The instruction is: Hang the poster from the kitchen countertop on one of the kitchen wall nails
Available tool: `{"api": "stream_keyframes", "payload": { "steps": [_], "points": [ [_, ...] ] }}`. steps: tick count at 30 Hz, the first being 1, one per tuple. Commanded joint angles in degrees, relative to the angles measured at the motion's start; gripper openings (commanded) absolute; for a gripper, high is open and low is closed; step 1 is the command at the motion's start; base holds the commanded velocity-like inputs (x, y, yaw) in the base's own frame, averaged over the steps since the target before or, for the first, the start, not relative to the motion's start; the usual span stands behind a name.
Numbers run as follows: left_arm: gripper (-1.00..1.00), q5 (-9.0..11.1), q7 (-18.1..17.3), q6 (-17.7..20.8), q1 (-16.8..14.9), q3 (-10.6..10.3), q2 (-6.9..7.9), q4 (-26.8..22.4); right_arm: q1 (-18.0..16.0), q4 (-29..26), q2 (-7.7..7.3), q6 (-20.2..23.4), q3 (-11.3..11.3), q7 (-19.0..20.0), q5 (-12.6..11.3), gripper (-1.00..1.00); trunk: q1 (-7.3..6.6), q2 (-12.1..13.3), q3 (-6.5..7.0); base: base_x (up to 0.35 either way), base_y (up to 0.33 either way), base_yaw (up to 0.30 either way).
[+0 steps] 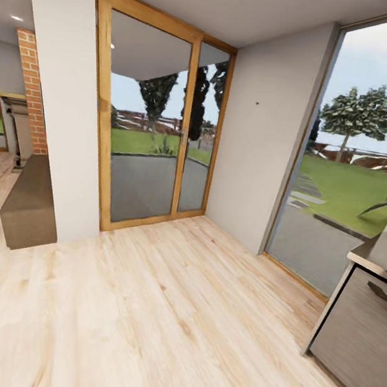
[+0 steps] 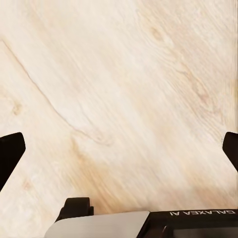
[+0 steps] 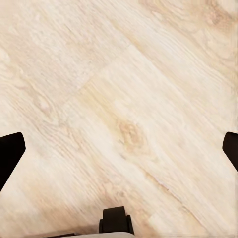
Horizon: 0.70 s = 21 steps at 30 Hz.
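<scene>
A tiny dark wall nail [image 1: 257, 103] shows as a speck on the plain light-grey wall panel [image 1: 258, 147] between the glass door and the big window. At the head view's right edge stands one end of the grey metal kitchen countertop [image 1: 366, 255] above a grey cabinet front [image 1: 361, 338]. The poster is out of view. My left gripper [image 2: 119, 148] is open over bare wood floor, its black fingertips [image 2: 11, 151] far apart. My right gripper [image 3: 119, 148] is open too, fingertips [image 3: 11, 151] wide apart over the floor, holding nothing.
Light wooden floor [image 1: 152, 325] spreads ahead. A wood-framed glass door [image 1: 159, 118] faces a garden. A white pillar [image 1: 66, 90] stands left, with a brown low cabinet [image 1: 28, 203] beside it and a brick column [image 1: 33, 88] behind. A tall window [image 1: 357, 158] is at the right.
</scene>
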Motion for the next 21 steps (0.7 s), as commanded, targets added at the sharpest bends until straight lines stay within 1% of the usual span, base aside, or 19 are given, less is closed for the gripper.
{"api": "stream_keyframes", "payload": {
  "steps": [1,4,14,17,21],
  "points": [
    [1.00,0.0,-0.1,0.1,0.0,0.0,-0.01,-0.1,0.0,0.0,0.02,0.0,-0.3,-0.1,0.0,1.00,0.00,0.0,-0.05,0.000,0.000,-0.300],
    [1.00,0.0,-0.1,0.1,0.0,0.0,-0.01,-0.1,0.0,0.0,0.02,0.0,-1.0,-0.1,0.0,1.00,0.00,0.0,-0.05,0.000,0.000,-0.300],
    [1.00,0.0,-0.1,0.1,0.0,0.0,-0.02,-0.1,0.0,0.0,0.02,0.0,-1.3,-0.1,0.0,1.00,0.00,0.0,-0.05,0.000,-0.003,-0.297],
    [1.00,0.0,-0.1,0.1,0.0,0.0,-0.02,-0.1,0.0,0.0,0.02,0.0,-1.3,-0.1,0.0,1.00,0.00,0.0,-0.05,0.000,-0.147,-0.149],
    [1.00,0.0,-0.1,0.1,0.0,0.0,-0.01,-0.1,0.0,0.0,0.02,-0.1,-1.3,-0.1,0.1,1.00,0.00,0.0,-0.05,0.000,-0.241,-0.068]
  ]
}}
